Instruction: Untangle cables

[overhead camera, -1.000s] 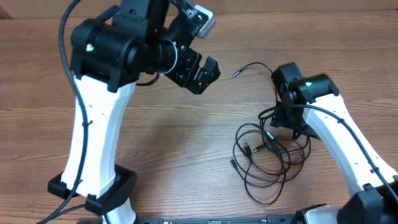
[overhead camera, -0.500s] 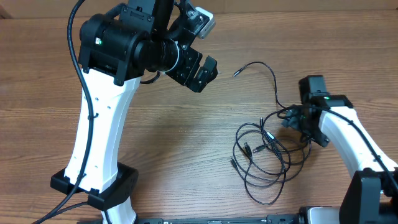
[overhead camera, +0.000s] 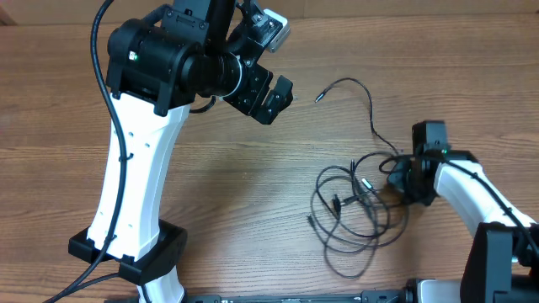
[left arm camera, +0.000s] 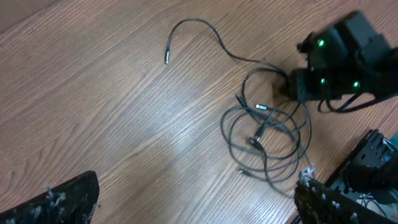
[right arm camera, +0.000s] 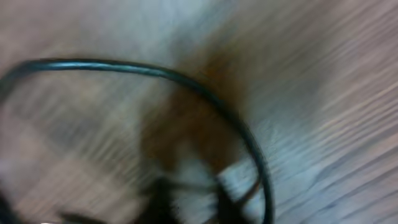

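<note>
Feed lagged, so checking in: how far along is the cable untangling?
Done: nothing visibly; the cables lie in overlapping loops, one plug end trailing free. In hand: the right claw sits at the tangle's right edge, grip unclear. The left claw hangs open, raised away. Left: separating every strand.

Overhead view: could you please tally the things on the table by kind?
Arms: 2
Cable tangle: 1 (its strands overlap too much to count separately)
Total: 3
</note>
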